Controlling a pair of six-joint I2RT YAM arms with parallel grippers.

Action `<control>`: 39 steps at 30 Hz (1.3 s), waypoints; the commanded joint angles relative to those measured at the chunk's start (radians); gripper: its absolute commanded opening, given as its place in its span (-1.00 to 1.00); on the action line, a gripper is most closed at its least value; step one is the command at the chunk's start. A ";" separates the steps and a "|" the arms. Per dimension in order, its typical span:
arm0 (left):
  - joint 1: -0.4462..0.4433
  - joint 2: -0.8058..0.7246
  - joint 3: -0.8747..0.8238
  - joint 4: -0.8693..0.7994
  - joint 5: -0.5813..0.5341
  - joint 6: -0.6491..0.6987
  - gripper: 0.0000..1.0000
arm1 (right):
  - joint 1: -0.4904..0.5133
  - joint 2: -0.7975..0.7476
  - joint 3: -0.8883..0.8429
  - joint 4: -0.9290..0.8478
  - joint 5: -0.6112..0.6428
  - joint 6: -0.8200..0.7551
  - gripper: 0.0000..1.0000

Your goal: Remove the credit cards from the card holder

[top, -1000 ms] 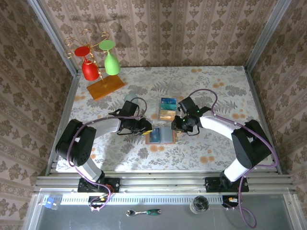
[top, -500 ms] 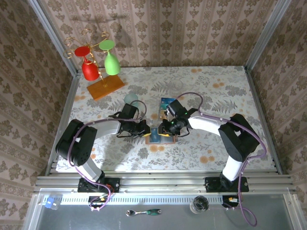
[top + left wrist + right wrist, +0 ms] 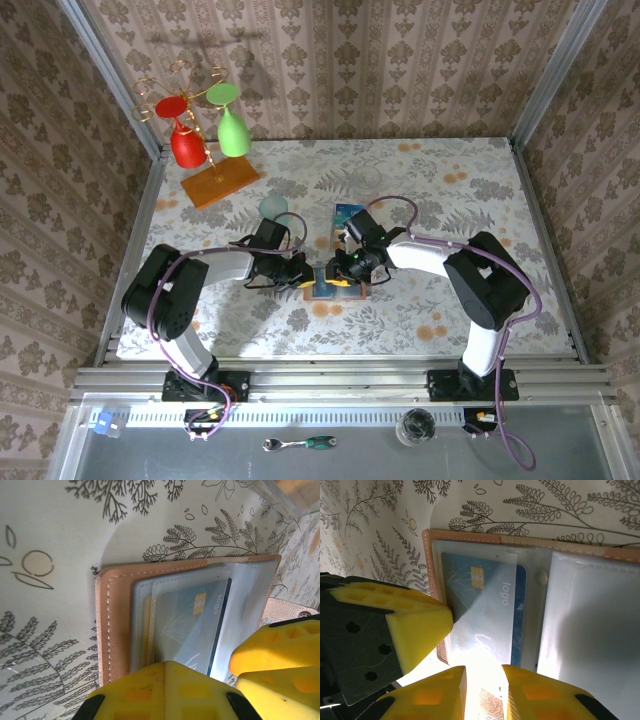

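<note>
Two robot arms met over an open card holder [image 3: 470, 536] near the middle of a flower-patterned table [image 3: 450, 190]. The brown wallet lay flat with its clear pockets facing up, just in front of a clear plastic box [image 3: 280, 492].

The left gripper [image 3: 162, 672] was clenched, its yellow fingers pressed together into one block. Seen from the right wrist, its tip sat against the holder's stitched brown border at the left side of the pocket. Nothing could be seen pinched between the fingers.

The right gripper [image 3: 482, 671] came in from the other side. Its two yellow fingers stood a little apart at the near edge of the same pocket, with bright glare in the narrow gap. No card could be seen caught between them.

A teal-blue credit card [image 3: 485, 610], showing a gold chip and the word "logo", was inside the clear pocket. The thin edge of an orange-tan card [image 3: 146, 630] showed behind it in the left wrist view. In the overhead view another teal card [image 3: 350, 211] lay just beyond the two grippers.

At the far left corner of the table, well apart from the arms, a red glass [image 3: 187, 145] and a green glass [image 3: 232, 130] hung upside down on a wire rack with an orange wooden base [image 3: 220, 183].
</note>
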 commanded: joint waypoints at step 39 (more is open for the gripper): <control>0.021 0.017 -0.004 -0.044 -0.003 0.024 -0.99 | 0.004 0.070 0.049 -0.074 0.079 -0.053 -0.52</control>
